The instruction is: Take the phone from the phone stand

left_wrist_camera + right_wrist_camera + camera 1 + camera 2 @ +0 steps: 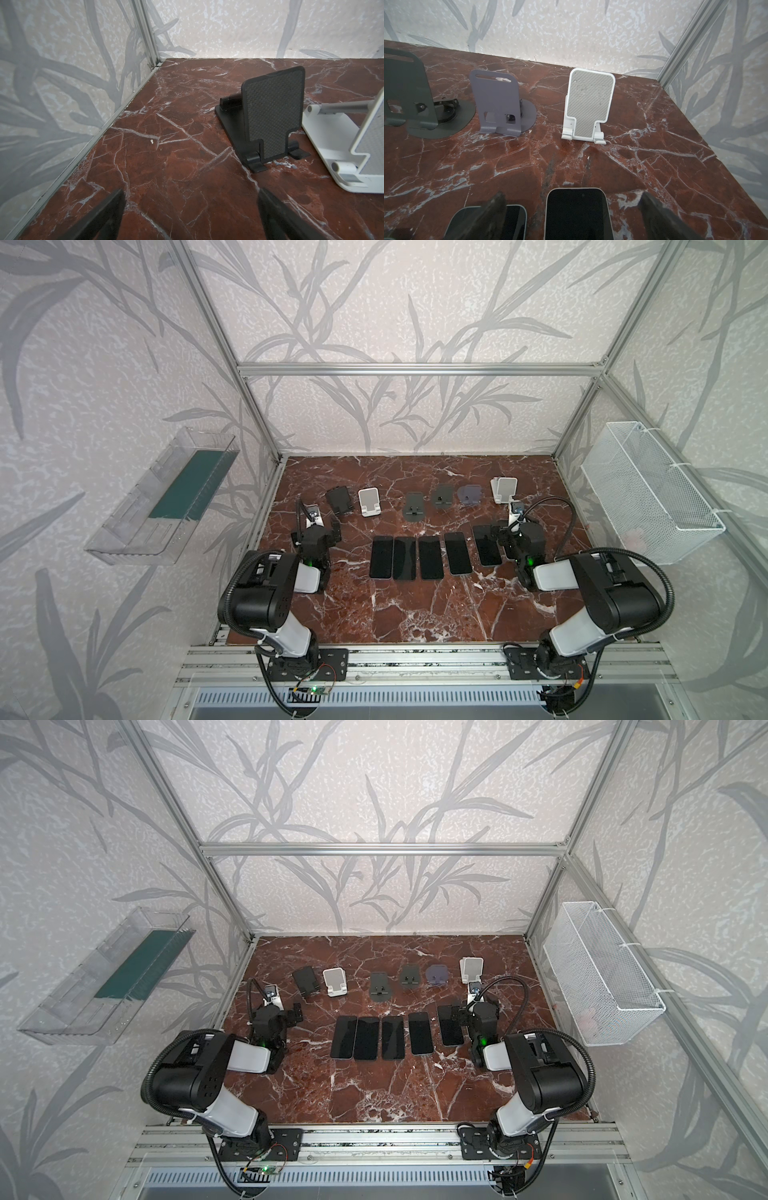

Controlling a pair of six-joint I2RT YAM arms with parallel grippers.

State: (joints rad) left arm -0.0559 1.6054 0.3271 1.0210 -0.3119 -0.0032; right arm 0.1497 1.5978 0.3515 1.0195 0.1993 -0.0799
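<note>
Task looking done: phone stands (414, 506) all standing empty at rear, phones (430, 558) lying flat on worktop (415, 614), rightmost phone (577, 216) lying under right end effector (571, 196), it & left end effector (191, 207) both hanging spread, gripping nothing.

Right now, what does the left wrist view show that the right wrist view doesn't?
Only the left wrist view: a black stand beside a white stand, with no phones. Only the right wrist view: a grey stand, a purple stand, a second white stand, and two phones lying flat. Both: the marble table, empty stands, and an open gripper, the left gripper and the right gripper.
</note>
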